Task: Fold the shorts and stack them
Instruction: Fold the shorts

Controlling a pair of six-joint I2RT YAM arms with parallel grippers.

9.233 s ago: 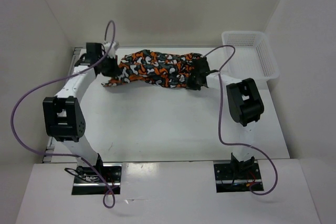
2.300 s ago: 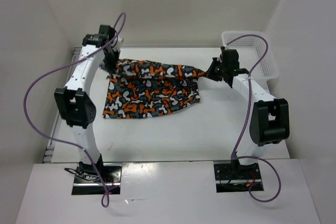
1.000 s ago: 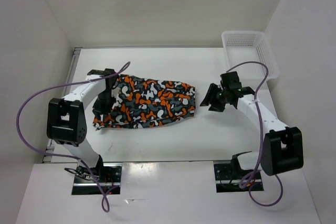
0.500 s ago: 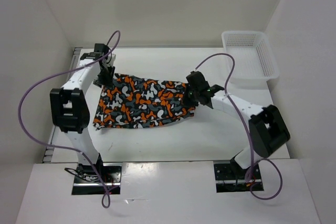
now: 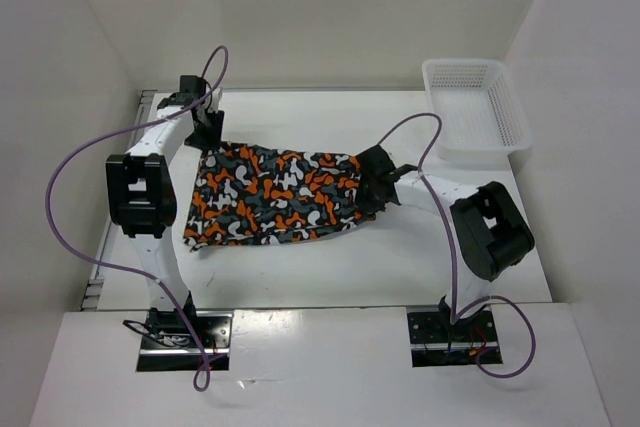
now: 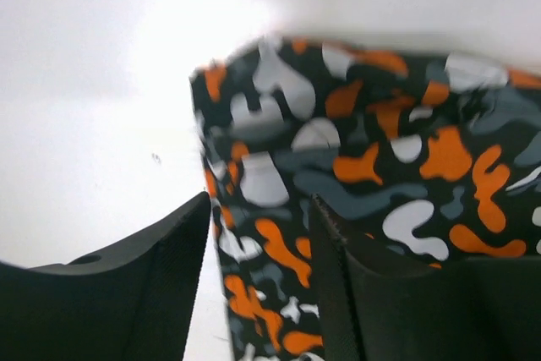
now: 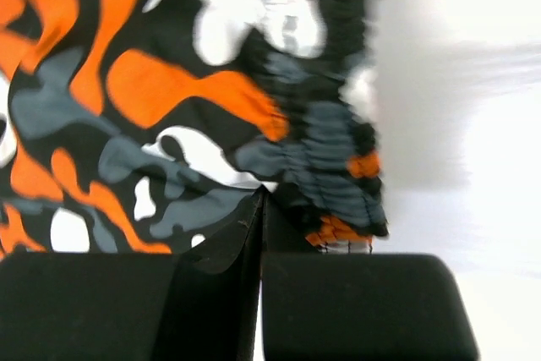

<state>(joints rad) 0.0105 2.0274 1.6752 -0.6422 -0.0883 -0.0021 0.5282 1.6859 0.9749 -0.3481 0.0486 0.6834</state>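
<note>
The orange, black, grey and white camouflage cloth shorts (image 5: 280,197) lie flat in the middle of the white desk (image 5: 420,257). Our right gripper (image 7: 260,196) is pinched shut on their gathered right edge. The left gripper (image 6: 260,200), jaws apart, hangs over the far-left corner. We should draw it away from the cloth and let go with the right one too.

Lab robot cell. Plain white panel walls (image 5: 330,7) box in the white table (image 5: 400,257). My arm bases (image 5: 185,332) sit bolted at the table's near edge, and purple cables (image 5: 60,197) loop above the table.
</note>
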